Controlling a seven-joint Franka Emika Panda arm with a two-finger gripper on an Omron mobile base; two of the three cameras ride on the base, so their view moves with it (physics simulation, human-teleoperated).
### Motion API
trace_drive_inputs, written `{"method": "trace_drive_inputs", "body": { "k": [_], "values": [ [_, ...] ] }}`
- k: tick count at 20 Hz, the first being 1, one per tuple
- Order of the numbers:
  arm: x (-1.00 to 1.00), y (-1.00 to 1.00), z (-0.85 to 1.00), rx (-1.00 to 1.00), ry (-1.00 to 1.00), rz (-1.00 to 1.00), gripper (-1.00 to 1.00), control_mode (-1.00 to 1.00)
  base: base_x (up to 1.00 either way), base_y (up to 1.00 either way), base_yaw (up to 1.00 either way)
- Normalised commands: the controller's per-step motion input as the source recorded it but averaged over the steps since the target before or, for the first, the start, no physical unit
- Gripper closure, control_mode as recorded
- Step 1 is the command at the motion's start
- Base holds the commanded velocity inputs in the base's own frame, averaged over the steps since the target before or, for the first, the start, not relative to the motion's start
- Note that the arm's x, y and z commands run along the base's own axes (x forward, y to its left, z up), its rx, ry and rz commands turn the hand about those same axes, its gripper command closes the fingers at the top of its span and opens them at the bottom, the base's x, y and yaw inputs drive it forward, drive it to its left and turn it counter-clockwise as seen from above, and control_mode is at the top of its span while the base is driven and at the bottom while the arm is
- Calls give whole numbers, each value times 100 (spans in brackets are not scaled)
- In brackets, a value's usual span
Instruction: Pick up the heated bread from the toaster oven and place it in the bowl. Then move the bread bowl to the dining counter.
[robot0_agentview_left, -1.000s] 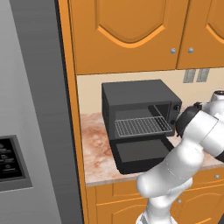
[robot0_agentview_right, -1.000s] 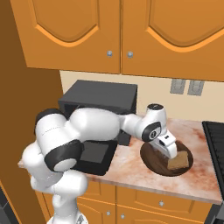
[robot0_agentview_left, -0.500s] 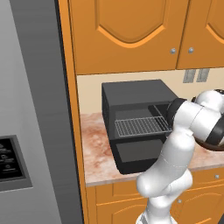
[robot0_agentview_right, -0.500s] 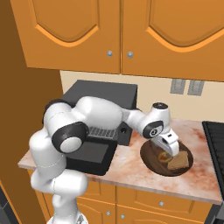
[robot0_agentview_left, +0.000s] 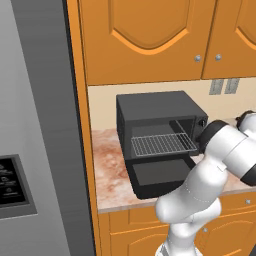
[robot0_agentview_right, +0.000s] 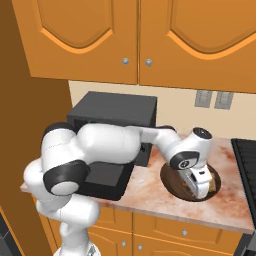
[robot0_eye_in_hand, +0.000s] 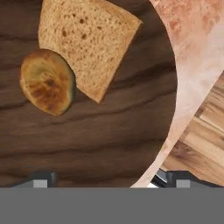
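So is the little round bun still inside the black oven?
No, the bun lies in the wooden bowl, partly on the bread slice.

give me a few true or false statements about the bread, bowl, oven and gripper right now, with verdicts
1. The heated bread lies in the bowl. True.
2. The toaster oven door is closed. False: it hangs open, and the wire rack is bare.
3. The gripper is clamped on the bun. False: its jaws stand open over the bowl, holding nothing.
4. A square bread slice also lies in the bowl, touching the bun. True.
5. The bowl sits on the oven's open door. False: it sits on the marbled worktop to the oven's right.
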Motion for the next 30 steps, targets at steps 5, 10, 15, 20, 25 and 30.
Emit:
{"method": "trace_drive_inputs", "body": {
  "k": [5, 10, 15, 20, 25, 30],
  "values": [
    [-6, -9, -39, 19, 0, -12, -100, -100, 0, 0, 0],
    [15, 0, -30, 7, -5, -9, -100, -100, 0, 0, 0],
    [29, 0, -29, 1, -11, -10, -100, -100, 0, 0, 0],
    [14, 0, -29, 0, -9, -11, -100, -100, 0, 0, 0],
    [0, 0, -11, 0, -11, -10, 100, -100, 0, 0, 0],
    [0, 0, 0, 0, 0, 0, 100, -100, 0, 0, 0]
  ]
}}
